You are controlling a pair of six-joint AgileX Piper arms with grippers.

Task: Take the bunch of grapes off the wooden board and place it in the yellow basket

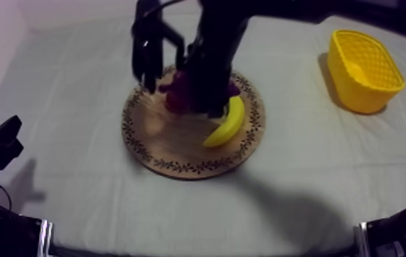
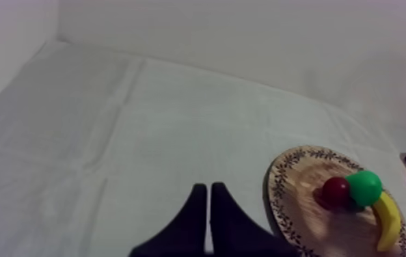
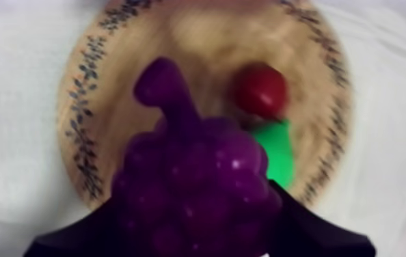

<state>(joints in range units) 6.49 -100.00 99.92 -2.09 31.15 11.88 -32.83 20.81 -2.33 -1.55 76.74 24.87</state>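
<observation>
Bunch of grapes (image 3: 192, 191) gripped by right tool (image 3: 196, 208) over wooden board (image 3: 89, 130); likely light, rigid, bumpy plastic, best held across its wide body. Left tool (image 2: 208, 201) clenched, empty.

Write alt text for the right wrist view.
The right hand holds a purple bunch of grapes between its black fingers, seen close up. Behind it lies the round wooden board with a patterned rim, a small red fruit and a green pear resting on it, on grey-white cloth.
</observation>
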